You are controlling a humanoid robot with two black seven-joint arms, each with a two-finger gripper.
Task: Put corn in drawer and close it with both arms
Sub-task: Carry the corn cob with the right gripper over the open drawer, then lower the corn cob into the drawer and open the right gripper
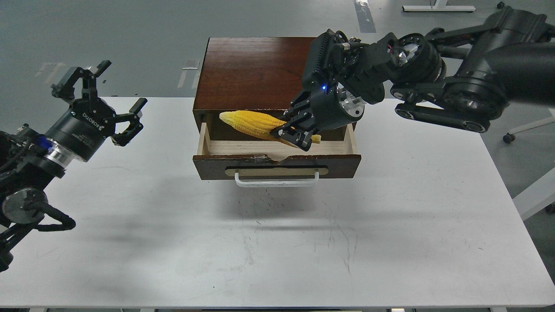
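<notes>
The yellow corn (249, 122) lies nearly level, tip to the left, held just above the open drawer (276, 152). My right gripper (294, 132) is shut on the corn's thick right end, over the drawer's right half. The drawer is pulled out of the dark wooden cabinet (256, 69); its pale wood floor, chipped front edge and white bar handle (276, 180) show. My left gripper (102, 102) is open and empty, above the table left of the cabinet.
The cabinet stands at the back middle of a white table (277, 242). My right arm (455, 91) reaches in from the right over the cabinet's right corner. A table leg and a chair caster show on the floor at the right.
</notes>
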